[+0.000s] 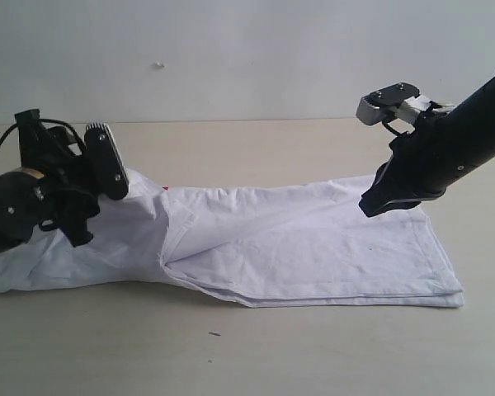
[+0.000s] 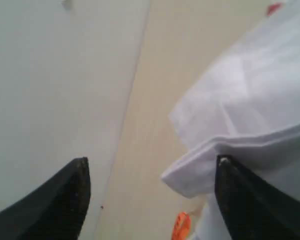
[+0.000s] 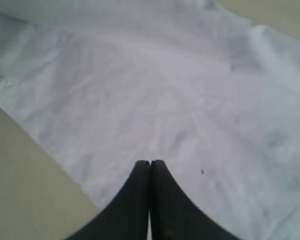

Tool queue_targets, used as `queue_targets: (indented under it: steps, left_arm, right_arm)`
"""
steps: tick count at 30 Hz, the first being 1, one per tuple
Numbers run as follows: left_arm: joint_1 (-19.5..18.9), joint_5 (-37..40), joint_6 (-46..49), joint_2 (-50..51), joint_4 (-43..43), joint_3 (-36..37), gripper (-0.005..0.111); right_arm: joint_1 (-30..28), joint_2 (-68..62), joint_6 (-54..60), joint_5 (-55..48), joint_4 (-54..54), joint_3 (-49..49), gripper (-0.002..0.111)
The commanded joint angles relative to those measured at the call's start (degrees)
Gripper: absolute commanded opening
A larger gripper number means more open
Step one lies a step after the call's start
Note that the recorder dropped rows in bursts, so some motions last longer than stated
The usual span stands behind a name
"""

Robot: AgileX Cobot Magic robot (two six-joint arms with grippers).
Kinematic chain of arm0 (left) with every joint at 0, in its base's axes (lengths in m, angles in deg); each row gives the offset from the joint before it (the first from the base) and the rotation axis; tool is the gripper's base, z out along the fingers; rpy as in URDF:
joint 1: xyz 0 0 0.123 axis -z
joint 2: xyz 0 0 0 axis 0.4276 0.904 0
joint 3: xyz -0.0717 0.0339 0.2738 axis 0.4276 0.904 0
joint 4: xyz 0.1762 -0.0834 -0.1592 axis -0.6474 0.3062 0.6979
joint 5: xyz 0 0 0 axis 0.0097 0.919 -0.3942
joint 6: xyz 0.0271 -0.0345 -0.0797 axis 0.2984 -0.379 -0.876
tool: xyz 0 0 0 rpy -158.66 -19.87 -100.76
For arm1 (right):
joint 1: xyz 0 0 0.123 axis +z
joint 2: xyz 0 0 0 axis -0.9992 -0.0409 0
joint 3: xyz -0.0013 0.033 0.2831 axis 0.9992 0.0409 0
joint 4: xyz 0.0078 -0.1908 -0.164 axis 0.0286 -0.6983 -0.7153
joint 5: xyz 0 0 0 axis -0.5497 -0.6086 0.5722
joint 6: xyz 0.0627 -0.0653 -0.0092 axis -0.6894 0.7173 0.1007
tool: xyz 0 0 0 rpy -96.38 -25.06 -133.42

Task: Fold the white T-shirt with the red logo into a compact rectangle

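My white T-shirt (image 1: 313,239) lies folded into a long band across the middle of the exterior frame, on a tan table (image 1: 313,355). Its layered edges are stacked along the lower side, and its square end sits at the lower right. The left end is bunched and rises a little under my left arm. Of the red logo (image 1: 165,188) only a small red fleck shows, at the band's upper edge left of centre. The rest is hidden in the folds.

In the left wrist frame my left gripper (image 2: 152,161) has its two black fingers (image 2: 72,200) spread wide apart, with table, a pale wall (image 2: 55,75), the edge of a shirt fold and an orange tag showing between them. The finger at the lower right sits against a rolled fold of the shirt, though I cannot tell whether it presses on it. A small orange neck tag (image 2: 181,226) peeks out at the bottom edge, beside that finger.

In the right wrist frame my right gripper (image 3: 150,165) has its fingers pressed together, tip to tip, and no cloth is visible between them. White fabric fills the frame beneath. In the exterior frame this gripper hangs above the right part of the shirt, at the upper right.
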Motion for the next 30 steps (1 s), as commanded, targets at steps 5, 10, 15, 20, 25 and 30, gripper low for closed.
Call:
queue_targets:
  steps: [5, 10, 15, 20, 25, 30]
  left_arm:
    - [-0.2, -1.8, -1.4, 3.3, 7.1, -7.7, 0.068]
    - [-2.6, -4.5, 2.0, 3.2, 16.0, -9.7, 0.06]
    - [-6.2, -4.0, 2.3, 2.8, 28.3, -10.6, 0.037]
    - [-8.4, 0.1, 7.5, 0.8, 39.7, -10.6, 0.021]
    - [-9.7, 10.3, 13.4, -2.5, 61.6, -10.6, 0.0]
    - [-9.9, 27.1, 9.9, -4.4, 61.6, -7.5, 0.0]
  right_arm:
    - [-0.1, 0.6, 0.5, 0.2, 0.2, -0.3, 0.0]
    - [-0.1, 0.6, 0.5, 0.2, 0.2, -0.3, 0.0]
    - [-0.1, 0.6, 0.5, 0.3, 0.2, -0.3, 0.0]
    - [-0.1, 0.6, 0.5, 0.3, 0.2, -0.3, 0.0]
    - [-0.1, 0.5, 0.5, 0.6, 0.4, -0.3, 0.0]
    - [-0.1, 0.5, 0.5, 0.1, 0.7, -0.3, 0.0]
